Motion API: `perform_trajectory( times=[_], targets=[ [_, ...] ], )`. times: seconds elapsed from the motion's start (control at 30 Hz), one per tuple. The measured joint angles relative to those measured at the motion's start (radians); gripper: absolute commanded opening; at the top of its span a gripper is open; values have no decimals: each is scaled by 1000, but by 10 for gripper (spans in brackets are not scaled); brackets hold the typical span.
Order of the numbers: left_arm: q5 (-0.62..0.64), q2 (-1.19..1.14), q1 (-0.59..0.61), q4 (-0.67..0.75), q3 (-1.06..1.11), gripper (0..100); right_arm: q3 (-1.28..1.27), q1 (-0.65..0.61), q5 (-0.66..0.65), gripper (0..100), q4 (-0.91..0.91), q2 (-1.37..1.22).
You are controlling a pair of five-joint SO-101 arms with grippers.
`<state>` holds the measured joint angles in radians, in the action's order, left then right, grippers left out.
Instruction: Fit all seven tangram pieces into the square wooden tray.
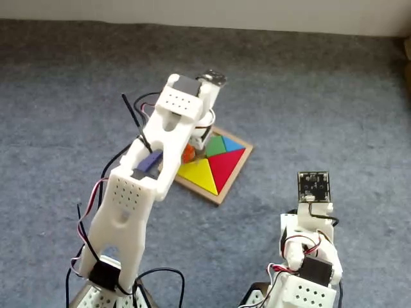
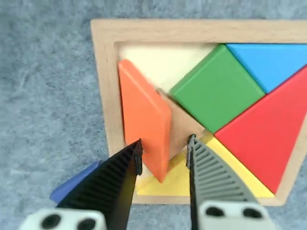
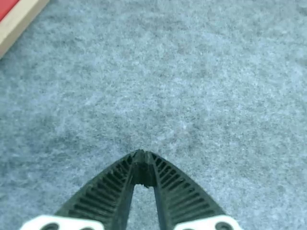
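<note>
Straddling one orange piece (image 2: 145,120) — left hand (image 2: 165,144) (fingers (image 2: 211,177) apart)

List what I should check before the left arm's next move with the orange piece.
1. Orange piece seated flat in the tray: not ok, it stands tilted.
2. Bare slot beside the green square free: ok.
3. Left hand open astride the orange piece: ok.
4. Dark blue piece inside the tray: not ok, it lies outside on the carpet.
5. Right hand clear of the tray: ok, shut over carpet.
</note>
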<state>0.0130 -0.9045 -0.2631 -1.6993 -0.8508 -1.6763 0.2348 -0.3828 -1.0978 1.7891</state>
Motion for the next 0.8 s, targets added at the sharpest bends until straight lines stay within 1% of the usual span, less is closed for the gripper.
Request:
perform_trajectory(
  times=[0.13, 0.8],
  targets=[
    [0, 0, 31, 0, 0, 165, 0, 0, 0, 9, 0, 0],
    [0, 0, 29, -2, 0, 165, 0, 0, 0, 9, 0, 0]
  ],
)
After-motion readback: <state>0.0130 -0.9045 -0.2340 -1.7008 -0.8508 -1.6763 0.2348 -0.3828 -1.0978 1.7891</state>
